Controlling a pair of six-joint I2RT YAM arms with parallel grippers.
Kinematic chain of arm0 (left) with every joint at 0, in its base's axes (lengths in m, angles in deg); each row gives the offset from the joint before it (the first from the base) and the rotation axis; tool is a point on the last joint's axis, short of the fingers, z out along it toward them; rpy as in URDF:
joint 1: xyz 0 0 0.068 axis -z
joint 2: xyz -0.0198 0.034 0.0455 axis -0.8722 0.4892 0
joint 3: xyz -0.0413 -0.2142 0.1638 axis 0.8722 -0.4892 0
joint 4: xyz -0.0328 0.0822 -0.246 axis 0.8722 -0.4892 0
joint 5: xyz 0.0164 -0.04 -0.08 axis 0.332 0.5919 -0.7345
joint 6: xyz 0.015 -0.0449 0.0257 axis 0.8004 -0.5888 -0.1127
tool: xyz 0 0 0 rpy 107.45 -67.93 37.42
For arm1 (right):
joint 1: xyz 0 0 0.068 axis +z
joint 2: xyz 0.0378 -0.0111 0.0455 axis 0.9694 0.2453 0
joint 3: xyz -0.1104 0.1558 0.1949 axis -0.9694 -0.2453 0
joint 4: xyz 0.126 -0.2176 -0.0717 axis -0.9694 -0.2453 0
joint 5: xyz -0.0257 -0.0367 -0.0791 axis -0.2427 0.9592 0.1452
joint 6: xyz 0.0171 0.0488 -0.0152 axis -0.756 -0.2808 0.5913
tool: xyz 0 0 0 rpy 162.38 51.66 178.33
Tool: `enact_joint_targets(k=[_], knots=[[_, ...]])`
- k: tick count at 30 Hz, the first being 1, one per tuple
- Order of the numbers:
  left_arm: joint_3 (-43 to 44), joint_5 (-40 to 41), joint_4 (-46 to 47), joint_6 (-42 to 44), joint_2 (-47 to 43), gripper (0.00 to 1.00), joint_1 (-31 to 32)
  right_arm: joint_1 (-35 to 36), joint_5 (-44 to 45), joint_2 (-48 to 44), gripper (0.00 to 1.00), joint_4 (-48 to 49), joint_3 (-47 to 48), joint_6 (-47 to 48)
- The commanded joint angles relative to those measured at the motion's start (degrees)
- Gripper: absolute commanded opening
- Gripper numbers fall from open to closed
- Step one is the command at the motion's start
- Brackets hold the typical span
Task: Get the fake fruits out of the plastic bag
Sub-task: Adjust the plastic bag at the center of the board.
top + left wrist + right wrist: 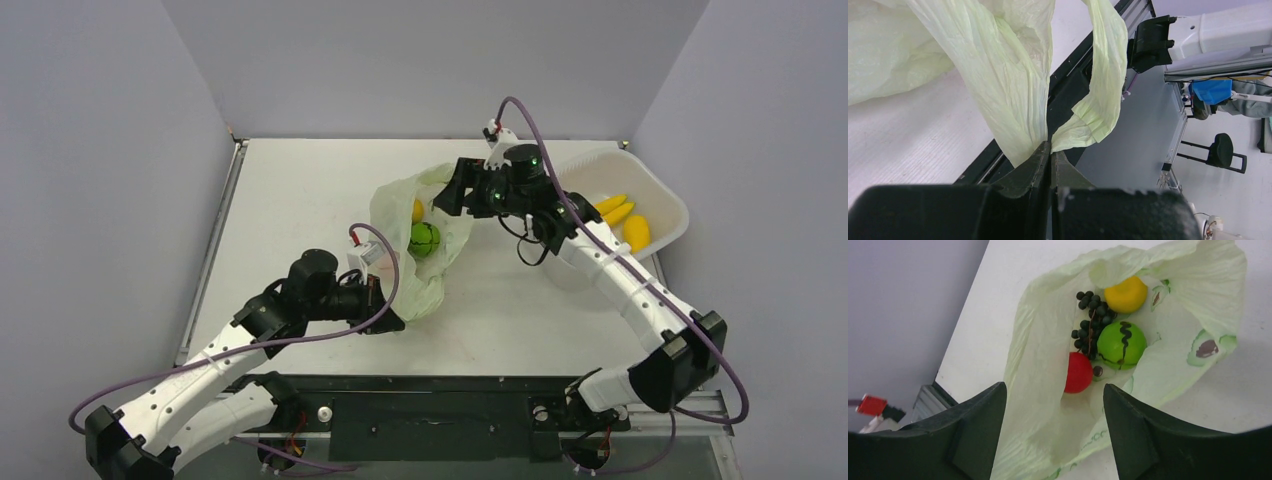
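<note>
Over the middle of the table [300, 200], the right gripper [1054, 389] hangs above the plastic bag [1043, 340] with its jaws spread wide, nothing between them and nothing touched. Some fruit's still sitting inside the bag's open mouth: a green ball [1121, 344], a red one [1078, 372] just beside it, a yellow one [1125, 294] further in, plus a dark grape bunch [1090, 320] lying against the green. Meanwhile the left gripper [1049, 148] is clamped tight on a bunched-up strip of the bag at its near edge.
</note>
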Motion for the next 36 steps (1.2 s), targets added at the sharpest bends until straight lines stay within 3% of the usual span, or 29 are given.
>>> enact_joint_targets(k=[1, 4, 10, 14, 17, 21, 24, 26, 27, 28, 29, 33, 36], knots=[[2.78, -1.09, 2.57, 0.50, 0.80, 0.00, 0.11, 2.72, 1.27, -5.81, 0.67, -3.97, -6.63, 2.12], [3.10, -1.26, 2.57, 0.37, 0.97, 0.00, 0.04, 7.01, 6.07, -9.48, 0.76, -0.80, -12.53, -8.13], [3.11, -0.97, 2.51, -0.03, 0.90, 0.00, 0.08, 8.94, 10.84, -15.01, 0.80, 12.23, -27.99, -32.71], [3.22, -0.74, 3.43, -0.92, 1.41, 0.00, 0.16, 11.31, 14.41, -16.51, 0.80, 14.72, -31.98, -37.63], [3.42, -0.55, 4.41, -1.57, 1.76, 0.00, 0.21, 12.81, 10.71, -15.13, 0.76, 17.83, -33.13, -39.08], [4.02, 0.97, 4.15, -1.53, 2.27, 0.00, 0.32, 17.21, 11.09, -16.31, 0.67, 23.36, -35.86, -45.80], [4.41, 2.91, 3.79, -1.80, 1.87, 0.00, 0.19, 21.24, 15.41, -19.52, 0.53, 32.34, -40.83, -49.88], [4.10, 4.95, 3.75, -3.29, 0.56, 0.00, -0.07, 21.78, 17.60, -20.95, 0.38, 39.35, -43.32, -50.85], [3.62, 5.53, 3.69, -3.94, -0.43, 0.01, -0.28, 21.79, 17.74, -21.09, 0.14, 42.64, -44.19, -50.34], [3.45, 6.76, 3.53, -5.60, -1.05, 0.05, -0.95, 21.84, 17.79, -20.91, 0.05, 50.23, -46.03, -49.98], [3.01, 7.27, 2.93, -6.59, -2.42, 0.16, -1.77, 21.95, 18.95, -20.22, 0.00, 54.76, -47.04, -48.83], [0.80, 11.13, 2.43, -14.46, -9.71, 0.46, -3.95, 23.36, 22.68, -13.74, 0.00, 80.18, -52.00, -44.50], [-0.50, 15.34, 0.66, -22.54, -16.33, 0.57, -5.05, 24.85, 23.77, -6.02, 0.00, 95.46, -52.91, -41.71]])
